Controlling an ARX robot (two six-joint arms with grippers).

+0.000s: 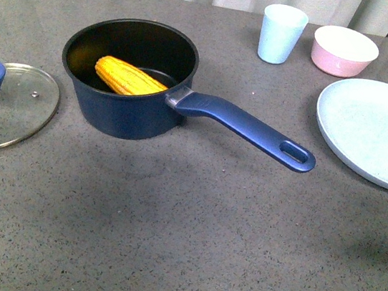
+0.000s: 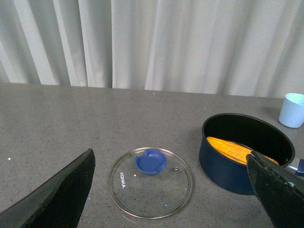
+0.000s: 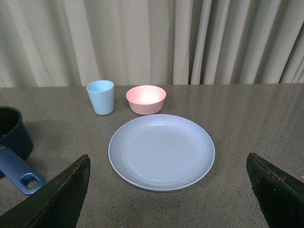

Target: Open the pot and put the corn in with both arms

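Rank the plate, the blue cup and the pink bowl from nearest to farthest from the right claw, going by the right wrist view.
1. The plate, nearest, lying on the table just ahead of the open right claw.
2 and 3. The blue cup and the pink bowl, both behind the plate near the curtain, side by side; too close to call.

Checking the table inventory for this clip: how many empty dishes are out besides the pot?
3: a pale blue cup behind the pot, a pink bowl right of the cup, and a light blue plate at the right edge.
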